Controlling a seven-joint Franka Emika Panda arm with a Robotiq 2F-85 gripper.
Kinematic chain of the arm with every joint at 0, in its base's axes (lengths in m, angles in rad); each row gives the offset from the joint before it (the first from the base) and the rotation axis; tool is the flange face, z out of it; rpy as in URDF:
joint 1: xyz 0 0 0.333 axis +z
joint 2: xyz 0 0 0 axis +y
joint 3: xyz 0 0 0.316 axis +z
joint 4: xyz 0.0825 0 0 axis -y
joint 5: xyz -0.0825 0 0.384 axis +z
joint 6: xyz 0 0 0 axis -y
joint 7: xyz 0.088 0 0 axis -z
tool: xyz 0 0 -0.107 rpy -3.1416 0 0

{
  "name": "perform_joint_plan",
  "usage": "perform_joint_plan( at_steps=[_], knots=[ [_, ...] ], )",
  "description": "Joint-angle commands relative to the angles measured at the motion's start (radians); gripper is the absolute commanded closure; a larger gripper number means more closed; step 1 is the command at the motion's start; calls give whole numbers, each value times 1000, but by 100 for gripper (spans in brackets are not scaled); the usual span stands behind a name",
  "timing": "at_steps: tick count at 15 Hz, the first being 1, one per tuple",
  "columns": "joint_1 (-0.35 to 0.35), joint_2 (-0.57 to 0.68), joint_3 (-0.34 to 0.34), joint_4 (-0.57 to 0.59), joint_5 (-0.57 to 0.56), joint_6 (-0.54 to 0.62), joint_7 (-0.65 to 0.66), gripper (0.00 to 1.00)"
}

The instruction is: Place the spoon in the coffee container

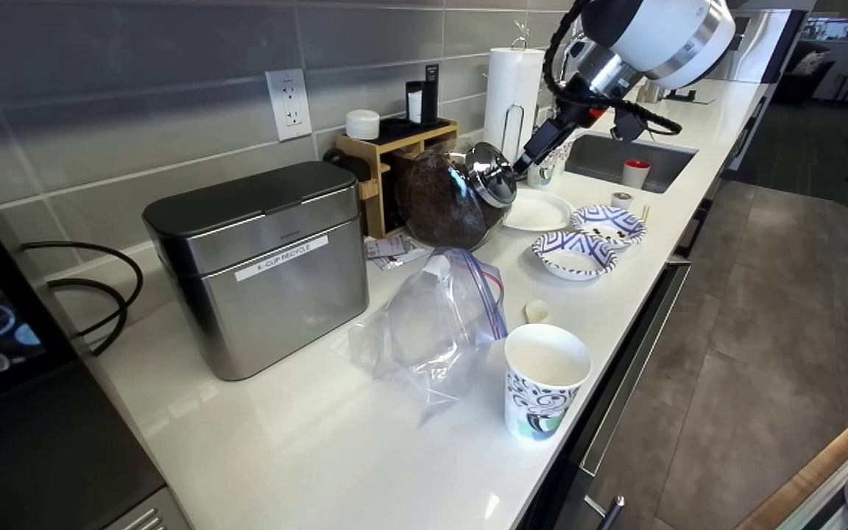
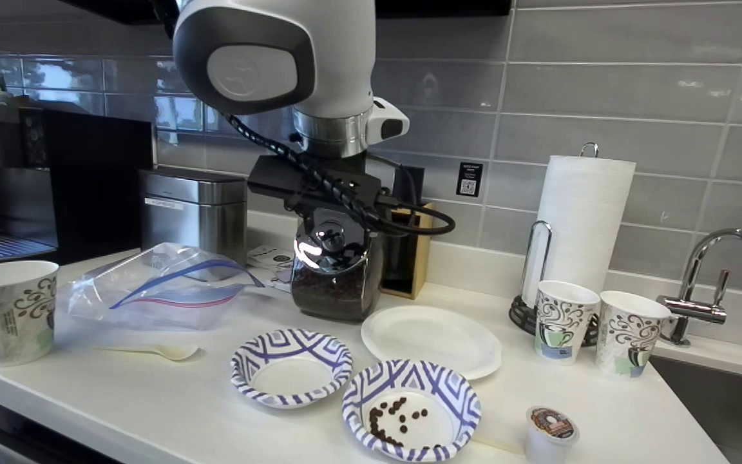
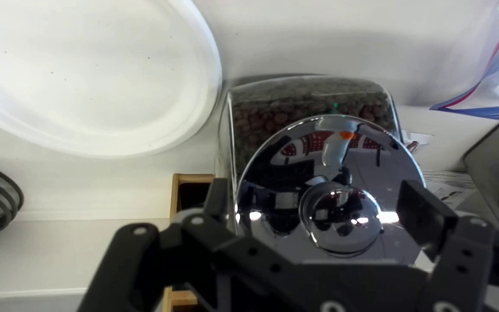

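The coffee container [image 1: 435,197] is a see-through jar of dark brown beans with a tilted chrome lid [image 1: 492,177] and round knob. It also shows in an exterior view [image 2: 334,294] and the wrist view [image 3: 293,102]. The lid [image 3: 275,173] sits on its mouth. My gripper [image 3: 319,199] is open, its fingers spread on either side of the knob [image 3: 342,221] with gaps. It shows beside the lid in an exterior view [image 1: 523,163]. A pale spoon [image 2: 174,352] lies flat on the counter; its handle is hidden behind a cup in an exterior view [image 1: 536,312].
A clear plastic bag [image 1: 439,316], a patterned paper cup [image 1: 542,397] and a metal box [image 1: 284,294] stand near. Two patterned bowls [image 2: 294,396] [image 2: 467,412], one with beans, and a white plate [image 2: 435,341] lie beside the jar. A wooden organizer [image 2: 421,258] stands behind.
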Motion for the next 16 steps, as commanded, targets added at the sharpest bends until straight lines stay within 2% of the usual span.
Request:
perform_joint_plan(
  at_steps=[1, 4, 8, 16],
  knots=[
    [-51, -56, 18, -3, -89, -129, 71, 0],
    [-75, -90, 14, 3, -219, -223, 180, 0],
    [-91, -136, 11, 22, -339, -331, 292, 0],
    [-83, -229, 5, 16, -422, -420, 359, 0]
  ],
)
